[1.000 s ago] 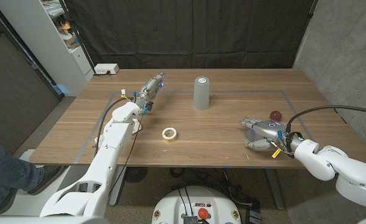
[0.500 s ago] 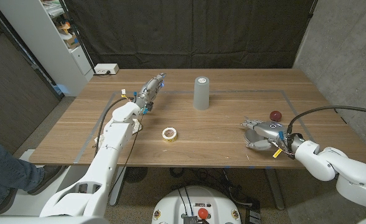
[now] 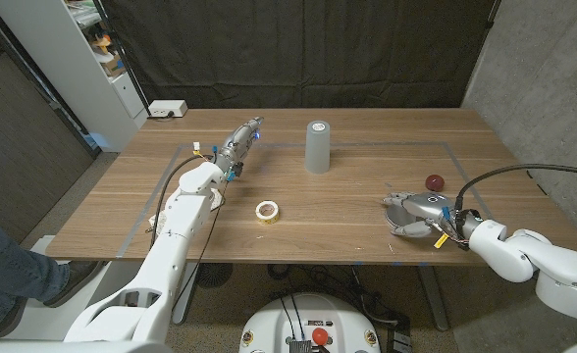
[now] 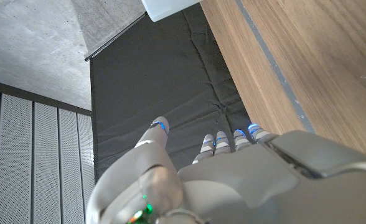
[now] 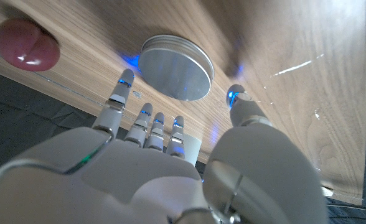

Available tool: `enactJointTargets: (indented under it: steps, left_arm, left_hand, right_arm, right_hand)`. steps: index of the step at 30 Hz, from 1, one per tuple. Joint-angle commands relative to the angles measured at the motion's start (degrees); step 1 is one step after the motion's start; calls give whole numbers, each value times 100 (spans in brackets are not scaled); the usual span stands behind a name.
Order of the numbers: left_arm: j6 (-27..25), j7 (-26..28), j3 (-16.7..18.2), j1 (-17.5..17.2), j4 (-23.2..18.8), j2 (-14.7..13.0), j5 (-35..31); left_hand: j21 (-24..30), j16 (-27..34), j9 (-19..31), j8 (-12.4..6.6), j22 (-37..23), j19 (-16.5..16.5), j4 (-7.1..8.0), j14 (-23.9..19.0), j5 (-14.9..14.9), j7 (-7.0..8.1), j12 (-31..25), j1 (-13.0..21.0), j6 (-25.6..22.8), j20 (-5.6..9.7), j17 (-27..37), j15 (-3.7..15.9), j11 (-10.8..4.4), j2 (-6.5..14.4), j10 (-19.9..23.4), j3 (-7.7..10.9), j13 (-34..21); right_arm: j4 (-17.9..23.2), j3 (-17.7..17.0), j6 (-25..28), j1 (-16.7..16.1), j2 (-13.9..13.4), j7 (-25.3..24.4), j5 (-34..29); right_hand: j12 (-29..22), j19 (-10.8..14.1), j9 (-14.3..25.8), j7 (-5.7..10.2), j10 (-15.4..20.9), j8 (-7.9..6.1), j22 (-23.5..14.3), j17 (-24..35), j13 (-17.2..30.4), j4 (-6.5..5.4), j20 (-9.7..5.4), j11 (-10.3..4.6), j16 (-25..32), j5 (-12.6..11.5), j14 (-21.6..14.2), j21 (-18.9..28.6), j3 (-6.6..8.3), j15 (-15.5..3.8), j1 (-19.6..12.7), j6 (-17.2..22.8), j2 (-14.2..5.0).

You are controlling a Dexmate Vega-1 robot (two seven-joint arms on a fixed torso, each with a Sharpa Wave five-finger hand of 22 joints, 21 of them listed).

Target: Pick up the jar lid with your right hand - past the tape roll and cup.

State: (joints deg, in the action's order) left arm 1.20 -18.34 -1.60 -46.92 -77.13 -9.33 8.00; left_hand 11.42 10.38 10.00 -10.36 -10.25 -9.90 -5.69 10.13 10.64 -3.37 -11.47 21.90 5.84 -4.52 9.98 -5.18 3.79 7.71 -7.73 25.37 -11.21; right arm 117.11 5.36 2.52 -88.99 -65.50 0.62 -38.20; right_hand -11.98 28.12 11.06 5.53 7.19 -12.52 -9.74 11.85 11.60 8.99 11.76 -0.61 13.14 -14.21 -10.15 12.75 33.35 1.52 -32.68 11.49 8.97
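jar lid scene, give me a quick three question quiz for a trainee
1. True or false: the right hand already has the lid lifted clear of the table.
2. Multiple choice: what lies just beyond the right hand? A) a red ball B) the tape roll C) the cup
3. Fill in: the left hand holds ____.

Key: 1 false, the lid lies on the table between the spread fingers; 2 A; 3 nothing.
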Motion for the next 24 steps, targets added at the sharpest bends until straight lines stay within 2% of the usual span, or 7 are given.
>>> enactJointTargets:
  steps: [1,9,17,24]
  left_arm:
    - [-19,42,-55,-19,-14,37,-27]
    - [-51,81,-88,-45,-68,54,-42]
    - [-97,100,-143,-40,-90,65,-70]
    - [-144,116,-179,-21,-116,56,-96]
  left_hand:
    - [1,14,28,-22,-30,-382,-54,165,50,16,-54,-18,31,-27,29,-36,-8,19,-31,10,1]
    - [2,15,28,-24,-30,-390,-55,172,48,27,-52,-24,28,-53,31,-52,-4,16,-39,10,1]
    - [2,17,28,-29,-30,-396,-56,174,47,33,-55,-30,17,-65,32,-47,-6,15,-37,11,1]
    - [3,19,28,-31,-31,-400,-57,177,47,40,-56,-34,12,-74,33,-54,-10,14,-38,12,0]
  right_arm:
    - [-120,51,-127,83,-347,184,124]
    - [-191,97,-173,136,-437,189,166]
    - [-315,259,-230,263,-443,41,89]
    - [-493,410,-355,399,-428,-145,95]
  right_hand:
    - [-37,133,17,23,61,-45,-26,21,11,6,-6,0,53,-46,-83,53,-13,-5,-48,108,36]
    - [-52,288,18,40,119,-52,-25,21,14,7,-12,-6,68,-64,-143,81,-19,-23,-64,173,31]
    - [-76,617,22,76,239,-79,-19,17,20,40,-27,-26,98,-114,-277,132,5,-94,-193,354,3]
    - [-93,800,24,106,319,-83,-13,18,24,53,-44,-60,115,-138,-355,154,19,-129,-270,431,0]
